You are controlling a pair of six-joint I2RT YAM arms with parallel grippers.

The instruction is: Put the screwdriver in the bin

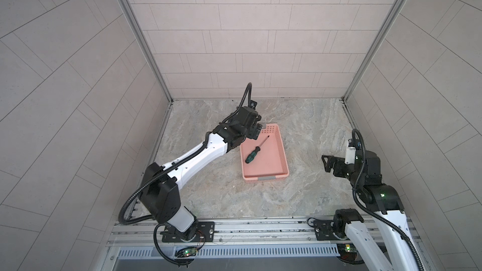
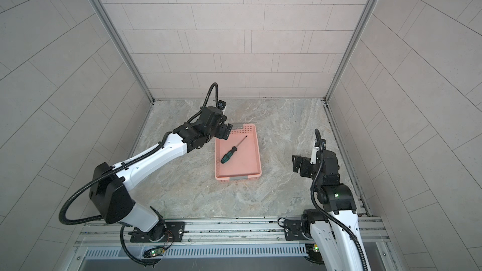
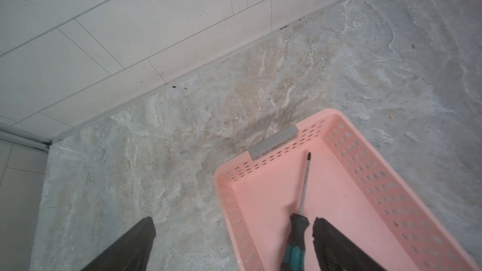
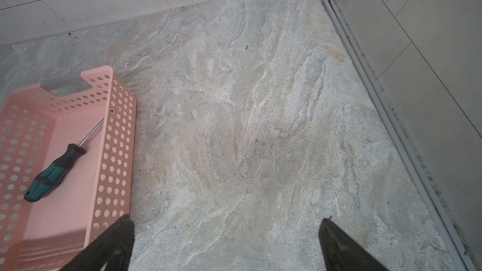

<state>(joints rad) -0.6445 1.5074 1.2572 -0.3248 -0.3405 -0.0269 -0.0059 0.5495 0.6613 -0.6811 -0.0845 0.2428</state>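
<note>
The screwdriver, with a green and black handle, lies flat and slantwise on the floor of the salmon-pink bin. My left gripper hovers open over the bin's far left corner. In the left wrist view my left gripper straddles the bin's long wall; one finger stands just beside the screwdriver handle without holding it. My right gripper is open and empty, right of the bin, with the screwdriver in sight.
The bin stands mid-table on the marbled stone surface. Tiled walls close the back and both sides, with a metal rail along the right edge. The arm bases sit on a rail at the front.
</note>
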